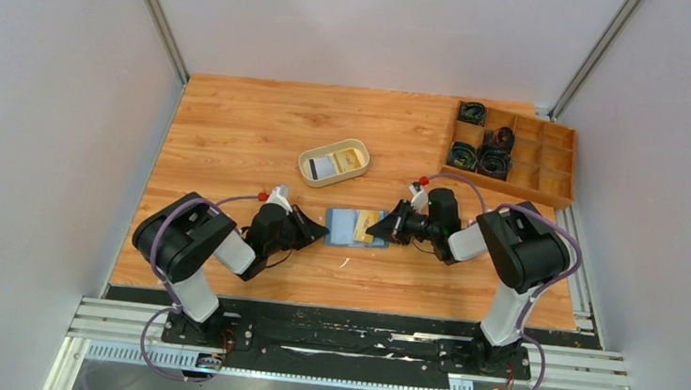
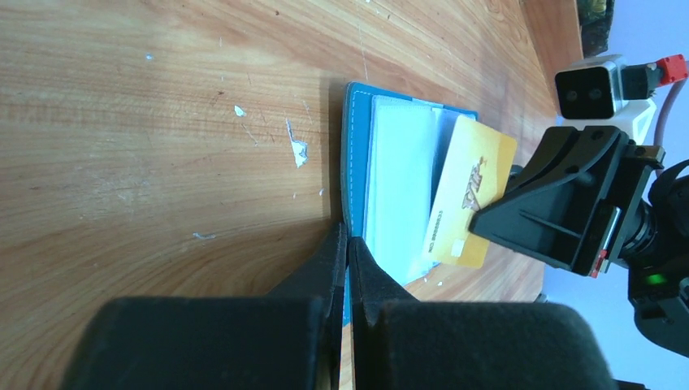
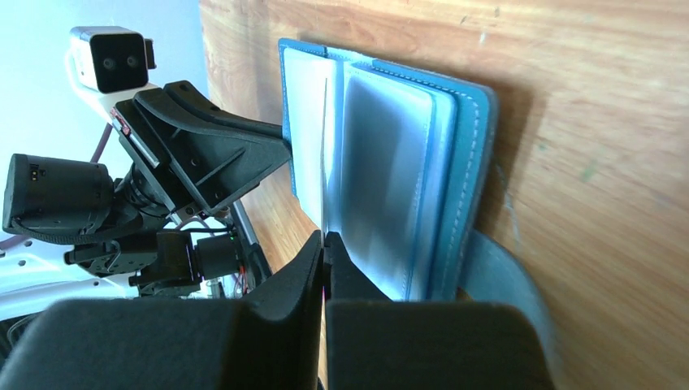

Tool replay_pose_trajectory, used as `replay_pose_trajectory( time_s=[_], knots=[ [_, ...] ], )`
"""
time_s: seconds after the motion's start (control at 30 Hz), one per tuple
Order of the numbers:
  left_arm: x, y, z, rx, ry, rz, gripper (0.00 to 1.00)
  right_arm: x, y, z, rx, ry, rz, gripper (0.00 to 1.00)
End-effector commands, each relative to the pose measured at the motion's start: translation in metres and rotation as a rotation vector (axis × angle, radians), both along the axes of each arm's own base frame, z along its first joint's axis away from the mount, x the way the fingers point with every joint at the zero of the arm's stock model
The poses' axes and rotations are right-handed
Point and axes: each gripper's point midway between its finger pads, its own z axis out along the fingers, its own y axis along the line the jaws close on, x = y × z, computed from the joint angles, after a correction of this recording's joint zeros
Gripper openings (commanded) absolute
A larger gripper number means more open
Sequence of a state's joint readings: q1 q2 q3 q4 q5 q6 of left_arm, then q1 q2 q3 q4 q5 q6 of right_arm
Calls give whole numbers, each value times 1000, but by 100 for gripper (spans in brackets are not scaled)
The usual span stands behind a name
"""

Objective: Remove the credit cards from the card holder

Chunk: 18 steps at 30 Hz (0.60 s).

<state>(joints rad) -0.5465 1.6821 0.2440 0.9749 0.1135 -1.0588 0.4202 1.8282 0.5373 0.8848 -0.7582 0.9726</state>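
The blue card holder (image 1: 344, 225) lies open on the table between my grippers, its pale inner pockets (image 2: 398, 187) facing up. My left gripper (image 1: 322, 231) is shut on its left edge (image 2: 348, 244). My right gripper (image 1: 379, 226) is shut on a yellow credit card (image 2: 473, 188), which lies tilted over the pockets. In the right wrist view the holder (image 3: 406, 162) stands in front of my shut right gripper (image 3: 325, 240), and the card shows only edge-on. A whitish card (image 1: 323, 168) and a yellow card (image 1: 352, 160) lie in the cream oval tray (image 1: 309, 177).
A wooden compartment box (image 1: 551, 171) with dark coiled items stands at the back right. Grey walls close in the table on the left, back and right. The closing tab (image 3: 496, 276) of the holder sticks out on the right.
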Motion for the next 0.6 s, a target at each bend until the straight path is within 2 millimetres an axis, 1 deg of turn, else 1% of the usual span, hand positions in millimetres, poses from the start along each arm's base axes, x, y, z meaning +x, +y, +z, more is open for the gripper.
replay_pose_trajectory(
  time_s=[0.0,0.07,0.13,0.17,0.27,0.3,0.33,0.4,0.43,0.5,0.53,0.57],
  knots=[
    [-67,44,-89,262,314,-19,0,0,-23,-2,-68,-21,-9,0],
    [-67,45,-88,260,312,-17,0,2,-32,0,-124,-45,0,0],
    [-67,44,-88,260,311,-17,0,6,-41,8,-189,-76,13,0],
    [-67,45,-89,260,311,-13,0,7,-44,14,-228,-96,27,0],
    [-67,44,-88,253,308,-15,0,16,-47,39,-300,-165,79,0],
    [-67,44,-88,252,307,-16,0,21,-46,54,-307,-189,103,0],
    [-67,43,-88,250,306,-17,0,23,-45,62,-319,-207,130,0],
    [-66,43,-88,246,305,-16,0,35,-41,82,-325,-238,159,0],
    [-66,43,-88,245,304,-17,0,41,-39,88,-329,-242,174,0],
    [-66,42,-86,242,301,-18,0,57,-31,108,-329,-257,204,0],
    [-65,41,-85,240,296,-18,0,64,-28,106,-333,-244,220,0],
    [-65,41,-85,239,295,-19,0,72,-25,110,-339,-239,232,0]
  ],
)
